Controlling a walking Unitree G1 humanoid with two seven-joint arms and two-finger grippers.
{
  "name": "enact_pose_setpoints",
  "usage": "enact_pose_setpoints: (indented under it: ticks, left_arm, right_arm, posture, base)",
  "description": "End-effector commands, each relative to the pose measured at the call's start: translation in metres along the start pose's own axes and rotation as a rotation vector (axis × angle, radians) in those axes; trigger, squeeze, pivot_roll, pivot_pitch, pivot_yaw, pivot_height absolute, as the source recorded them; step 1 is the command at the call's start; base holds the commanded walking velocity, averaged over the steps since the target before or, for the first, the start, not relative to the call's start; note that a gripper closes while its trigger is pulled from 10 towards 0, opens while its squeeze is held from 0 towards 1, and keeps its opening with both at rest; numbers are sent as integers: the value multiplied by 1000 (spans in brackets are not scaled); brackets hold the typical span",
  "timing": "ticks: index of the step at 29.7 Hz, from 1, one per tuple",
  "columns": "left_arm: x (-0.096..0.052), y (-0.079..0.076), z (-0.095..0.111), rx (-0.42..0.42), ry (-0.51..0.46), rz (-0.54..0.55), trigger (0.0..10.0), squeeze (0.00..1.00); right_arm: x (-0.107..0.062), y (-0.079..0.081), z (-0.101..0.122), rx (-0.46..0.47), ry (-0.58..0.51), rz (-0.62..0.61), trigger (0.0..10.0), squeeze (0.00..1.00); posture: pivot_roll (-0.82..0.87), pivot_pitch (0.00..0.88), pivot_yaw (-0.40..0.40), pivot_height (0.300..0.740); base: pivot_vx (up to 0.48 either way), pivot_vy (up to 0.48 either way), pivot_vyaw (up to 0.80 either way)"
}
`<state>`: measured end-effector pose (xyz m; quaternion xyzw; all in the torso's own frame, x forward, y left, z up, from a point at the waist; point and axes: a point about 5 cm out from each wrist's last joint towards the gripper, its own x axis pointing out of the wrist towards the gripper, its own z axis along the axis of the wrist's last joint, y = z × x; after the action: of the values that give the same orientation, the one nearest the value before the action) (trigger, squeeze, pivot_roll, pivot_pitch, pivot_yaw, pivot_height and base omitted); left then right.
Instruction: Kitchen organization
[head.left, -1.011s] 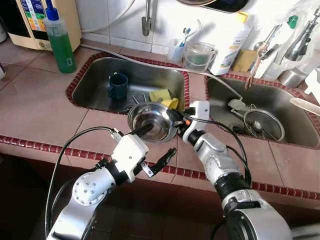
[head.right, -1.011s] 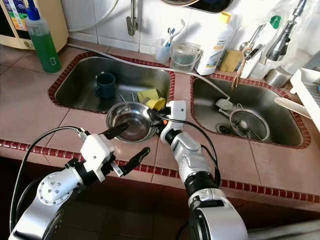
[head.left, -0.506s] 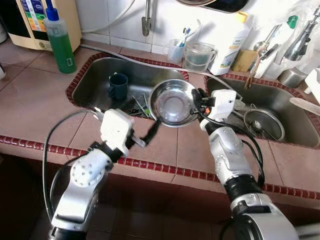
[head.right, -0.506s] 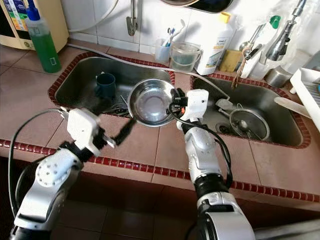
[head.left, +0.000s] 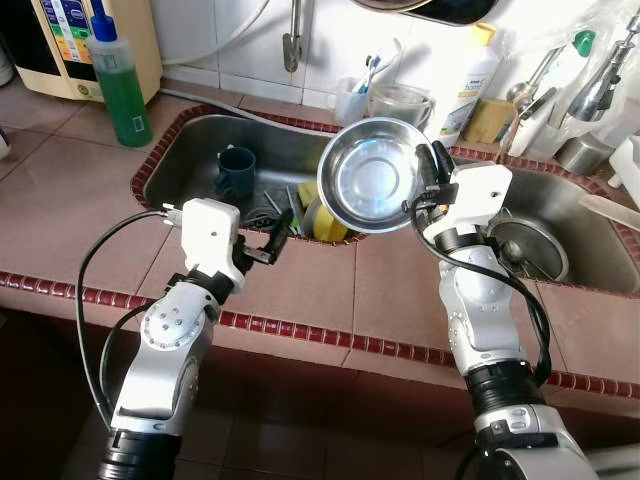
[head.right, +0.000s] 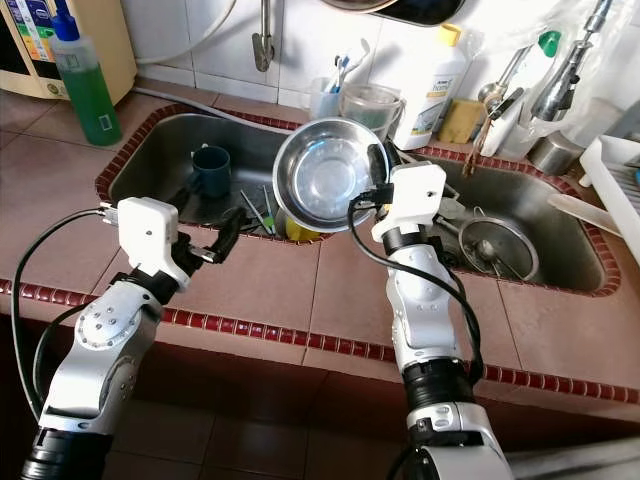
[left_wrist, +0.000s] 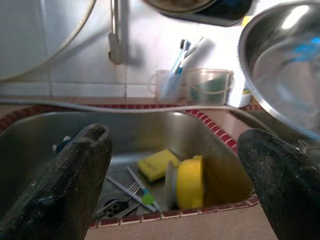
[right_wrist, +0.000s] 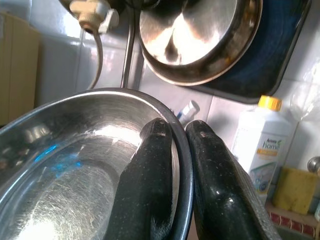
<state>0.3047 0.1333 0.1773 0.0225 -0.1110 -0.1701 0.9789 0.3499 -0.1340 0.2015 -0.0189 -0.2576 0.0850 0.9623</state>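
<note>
Right gripper (head.left: 432, 172): pinched the rim of the steel bowl (head.left: 375, 187), fingers closed on it.
Steel bowl: held tilted, upper centre of frame, above the divide between the sinks.
Left gripper (head.left: 277, 233): fingers spread wide, empty, at the left sink's (head.left: 180, 160) front edge.
Desk (head.left: 70, 210): pink tile.

The bench (head.left: 60, 215) front strip lies bare. The left sink (head.left: 190, 165) holds a mug (head.left: 237, 172), cutlery (head.left: 285, 205), sponge (left_wrist: 156, 165) and yellow cup (left_wrist: 190, 182). Bottles and cups (head.left: 350, 100) crowd the back edge.
</note>
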Motion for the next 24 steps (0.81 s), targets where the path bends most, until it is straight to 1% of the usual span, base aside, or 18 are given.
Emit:
enact_pose_setpoints:
  ticks: [1,6,8,21,24]
  left_arm:
    - [5,0,1,4,15,18,10000,0]
    - [8,4,0,1,35,50,10000,0]
    - [8,5,-1,-17,42,62,10000,0]
    - [8,3,-1,-18,43,60,10000,0]
    - [8,4,-2,-16,45,62,10000,0]
  right_arm:
    - [-1,-3,8,-16,-34,-10,10000,0]
    - [-7,3,8,-12,-29,9,10000,0]
    - [-9,5,8,-12,-20,15,10000,0]
    - [-12,9,9,-15,-8,40,10000,0]
    - [-12,9,9,-15,-6,44,10000,0]
  posture:
    - [-139,85,-117,740]
    - [-139,83,-115,740]
    - [-141,81,-115,740]
    - [-142,75,-119,740]
    - [-137,69,-121,740]
  base:
    - [0,0,0]
    - [0,0,0]
    - [0,0,0]
    - [0,0,0]
    - [250,0,0]
